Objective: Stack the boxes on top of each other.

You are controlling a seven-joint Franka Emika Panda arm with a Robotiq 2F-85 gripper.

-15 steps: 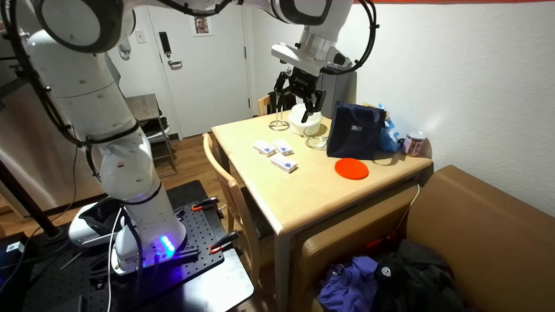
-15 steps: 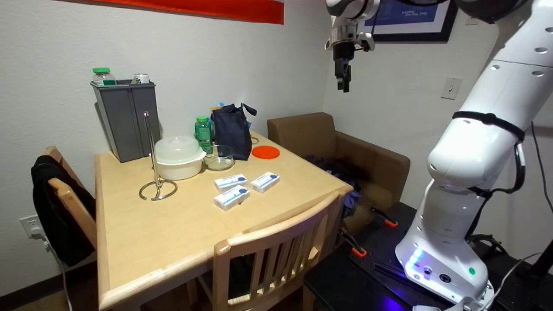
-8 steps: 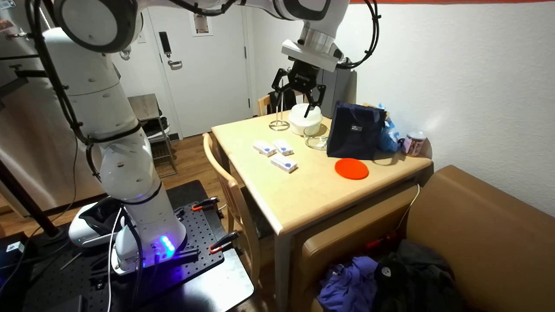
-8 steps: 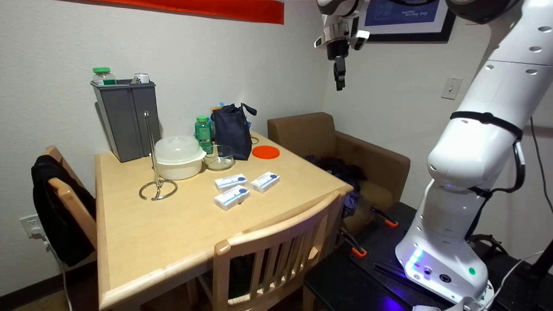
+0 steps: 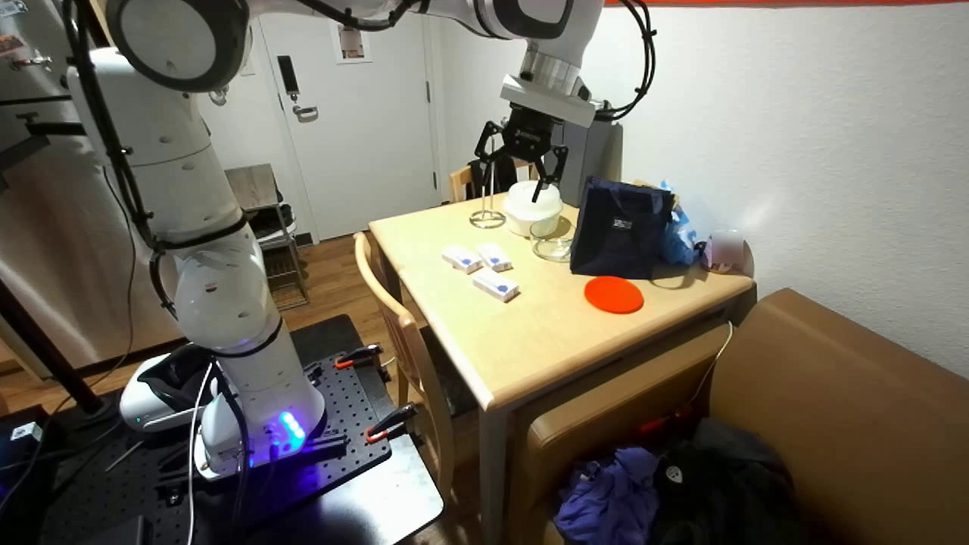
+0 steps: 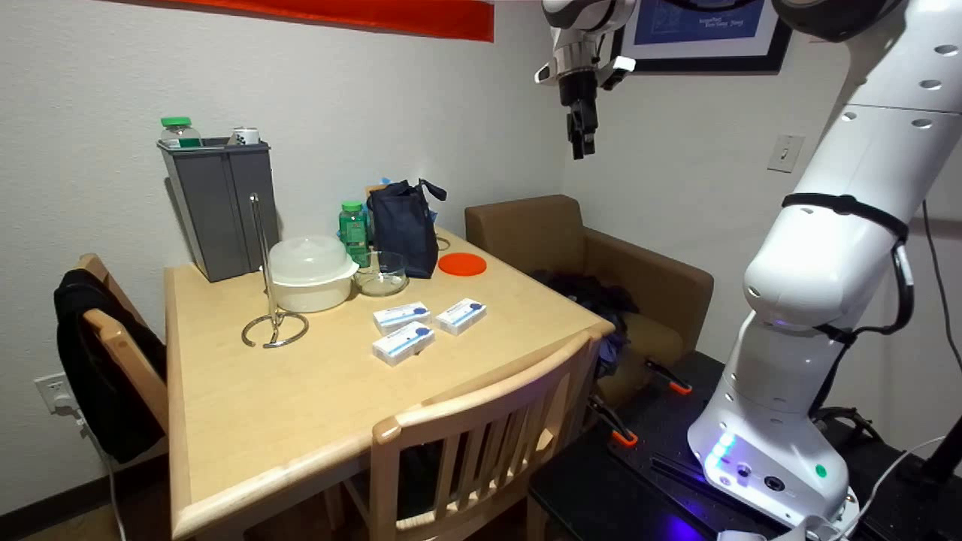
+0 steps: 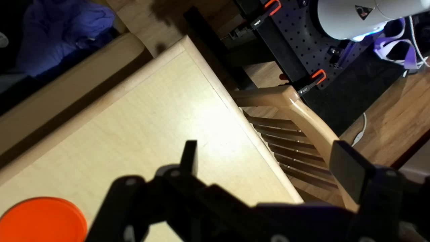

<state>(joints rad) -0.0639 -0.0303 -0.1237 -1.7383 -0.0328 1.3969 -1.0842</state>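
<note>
Lying flat, three oblong boxes (image 6: 403, 343) share the wood-grained table (image 6: 316, 398); at their ten o'clock in an exterior view stands a dome-lidded tub (image 6: 312, 276), contents hidden, at eleven a glass bowl (image 6: 381, 275); the gripper (image 7: 265, 158) gapes wide, holding nothing

In the wrist view, the hand (image 7: 268, 161) is blurred and cut off by the lower edge; the red disc (image 7: 43, 220) is cut off by the left and lower edges. The small print on the boxes (image 6: 402, 344) cannot be read, and whether any of them touch cannot be told. In an exterior view, a pinkish container (image 5: 724, 253) is blurred, and a blue bag (image 5: 679, 241) is partly hidden by the dark bag (image 5: 617, 246).
</note>
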